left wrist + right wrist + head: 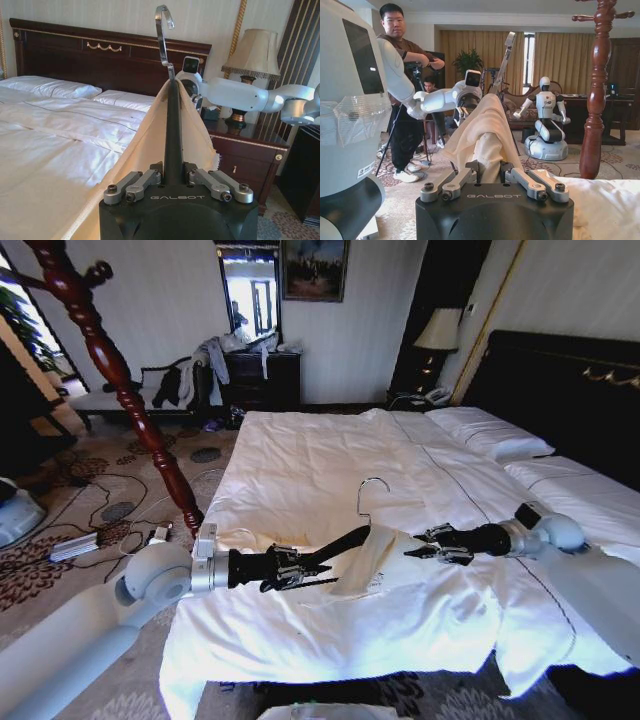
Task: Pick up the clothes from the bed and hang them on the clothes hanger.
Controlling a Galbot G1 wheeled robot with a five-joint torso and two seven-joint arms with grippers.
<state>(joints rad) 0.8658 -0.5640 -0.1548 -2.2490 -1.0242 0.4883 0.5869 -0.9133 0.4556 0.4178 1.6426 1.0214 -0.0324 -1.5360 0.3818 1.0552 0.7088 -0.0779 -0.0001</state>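
While the left gripper is clamped on one arm of the hanger – hook up past its fingertips – the shirt drapes over the other arm, right gripper part open at its cloth above the bed.

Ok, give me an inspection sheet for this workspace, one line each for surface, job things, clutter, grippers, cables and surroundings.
Surface: bed with white duvet, creased, pillows by the dark headboard.
Job's things: clothes hanger held above the duvet, silver hook up; cream shirt draped over one hanger arm, hem on the bed.
Clutter: dark and grey garments heaped on the bench by the far wall.
Grippers: left gripper shut on the hanger's arm; right gripper part open at the shirt fabric.
Cables: loose cables on the carpet left of the bed.
Surroundings: wooden pole, bedside lamp, mirror, second robot standing across the room.
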